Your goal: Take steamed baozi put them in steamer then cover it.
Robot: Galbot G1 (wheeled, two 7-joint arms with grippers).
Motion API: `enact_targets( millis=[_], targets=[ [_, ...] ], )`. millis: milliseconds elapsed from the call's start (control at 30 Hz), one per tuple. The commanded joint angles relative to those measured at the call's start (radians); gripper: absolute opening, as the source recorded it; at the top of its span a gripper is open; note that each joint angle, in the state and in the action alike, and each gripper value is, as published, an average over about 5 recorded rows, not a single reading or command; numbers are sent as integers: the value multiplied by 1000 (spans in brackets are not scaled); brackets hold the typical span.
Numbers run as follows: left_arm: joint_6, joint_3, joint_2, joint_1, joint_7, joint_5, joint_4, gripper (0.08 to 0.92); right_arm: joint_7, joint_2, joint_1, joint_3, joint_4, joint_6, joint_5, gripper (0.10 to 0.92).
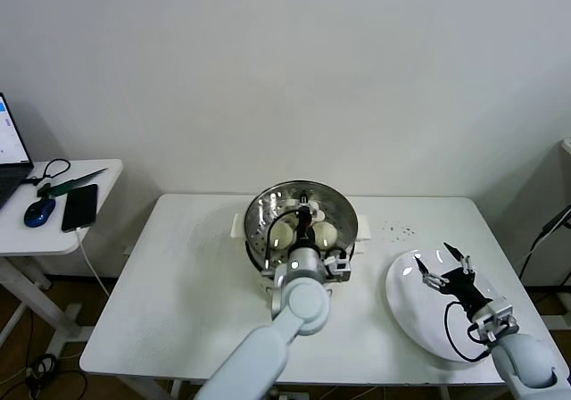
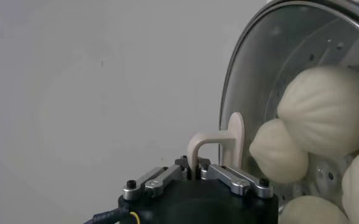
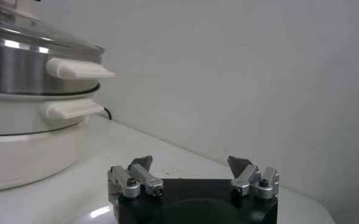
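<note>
Counts, this moment:

- Steamed baozi: four seen through glass in left wrist view; head view shows only two clearly.
- Steamer: one.
- Cover: one, one bar handle.
- White plate: one.
- Grippers: two, left gripper, right gripper.
- Tables: two, main table, side table.
- Side table items: one phone, one mouse, one laptop, partly in view.

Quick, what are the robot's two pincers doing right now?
Left pincer: shut on the cover handle, over the steamer.
Right pincer: open, holding nothing, above the white plate.
</note>
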Motion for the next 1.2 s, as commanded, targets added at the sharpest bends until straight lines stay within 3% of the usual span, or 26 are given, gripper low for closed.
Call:
enact_targets(
  millis=[33,400,933,1067,1200],
  targets=[
    [49,3,3,-2,-12,-12,10,152,-1,3,-1,0,0,1,-7,823],
    [49,14,33,7,31,0,-69,178,-6,1,-4,4,1,-4,-11,823],
    [49,7,146,119,43,-88,-343,625,13,-5,3,7,21,-90,-21,823],
    [47,-7,198,167,-5,-182,-402,744,10,-7,-2,12,33,-112,-18,823],
    [4,-58,243,216,-124,-314,-434,813,6,-7,-7,21,58,-137,-9,823]
  ],
)
